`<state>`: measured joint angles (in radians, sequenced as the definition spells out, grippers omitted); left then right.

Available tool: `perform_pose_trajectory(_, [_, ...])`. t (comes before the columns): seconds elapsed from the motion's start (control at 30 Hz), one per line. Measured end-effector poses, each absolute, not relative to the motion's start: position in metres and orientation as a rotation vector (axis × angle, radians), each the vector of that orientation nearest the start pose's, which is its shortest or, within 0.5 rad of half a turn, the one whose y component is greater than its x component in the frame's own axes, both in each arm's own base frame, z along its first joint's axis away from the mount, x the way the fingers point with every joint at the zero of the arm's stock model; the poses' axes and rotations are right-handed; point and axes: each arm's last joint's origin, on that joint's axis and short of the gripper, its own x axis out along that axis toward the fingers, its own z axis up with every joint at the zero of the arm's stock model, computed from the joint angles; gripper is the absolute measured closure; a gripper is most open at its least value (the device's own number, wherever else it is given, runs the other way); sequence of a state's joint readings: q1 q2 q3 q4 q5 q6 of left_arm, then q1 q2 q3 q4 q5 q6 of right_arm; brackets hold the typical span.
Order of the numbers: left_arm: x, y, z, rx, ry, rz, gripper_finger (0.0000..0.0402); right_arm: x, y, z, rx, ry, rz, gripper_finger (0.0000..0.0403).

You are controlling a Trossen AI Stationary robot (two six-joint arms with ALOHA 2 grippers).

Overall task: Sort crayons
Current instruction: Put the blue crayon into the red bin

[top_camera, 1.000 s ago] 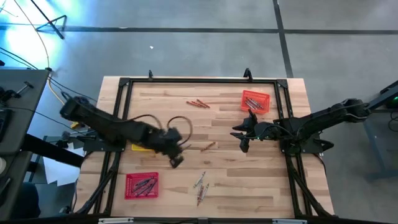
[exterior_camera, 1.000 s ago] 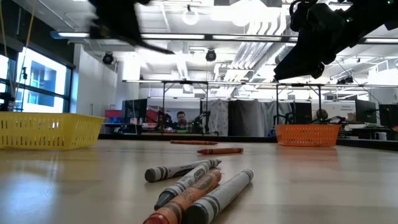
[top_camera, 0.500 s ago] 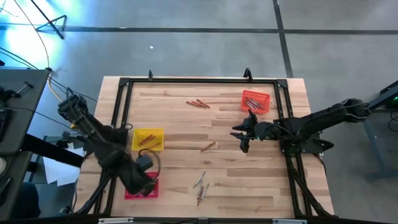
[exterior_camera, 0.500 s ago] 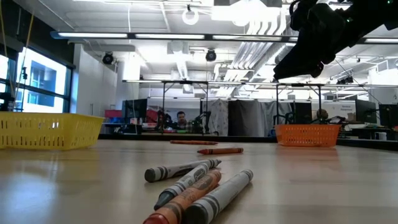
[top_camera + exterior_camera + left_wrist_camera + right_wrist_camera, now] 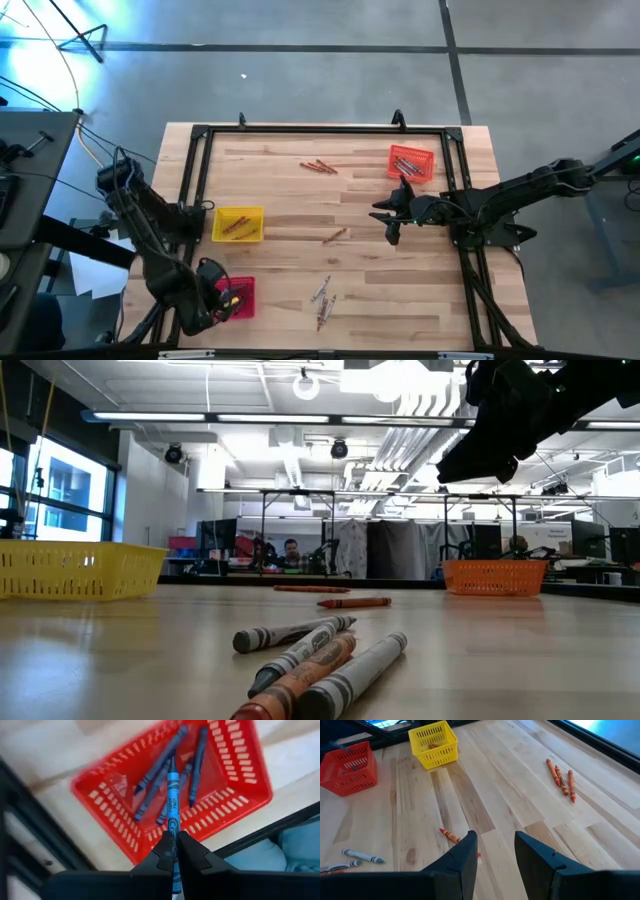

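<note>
I see a blue crayon [image 5: 172, 805] clamped between the fingers of the left gripper [image 5: 176, 851], held over the red tray [image 5: 240, 795] at the table's near left corner; several dark blue-grey crayons [image 5: 160, 775] already lie inside it. Yellow tray [image 5: 238, 224] sits just beyond it. Loose crayons: a grey-and-orange cluster [image 5: 322, 298] near the front edge, one orange crayon [image 5: 335, 236] mid-table, three red ones [image 5: 319, 167] near the far edge. Orange tray [image 5: 411, 163] far right. Right gripper [image 5: 388, 222] hovers above the table right of centre, fingers apart, holding nothing.
</note>
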<state>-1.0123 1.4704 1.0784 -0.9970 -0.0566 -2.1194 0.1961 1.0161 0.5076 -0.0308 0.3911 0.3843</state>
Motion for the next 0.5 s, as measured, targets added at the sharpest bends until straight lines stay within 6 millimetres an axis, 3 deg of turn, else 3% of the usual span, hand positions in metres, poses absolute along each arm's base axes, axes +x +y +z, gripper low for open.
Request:
perform_pose_trajectory(0.3, [0.144, -0.234, 0.200, -0.896, 1.346, 0.752, 0.0401, 0.204, 0.028, 0.213, 0.211, 0.457, -0.317, 0.0277])
perform_pose_trajectory(0.5, [0.146, -0.238, 0.189, -0.863, 1.350, 0.775, 0.0390, 0.204, 0.028, 0.213, 0.211, 0.457, -0.317, 0.0277])
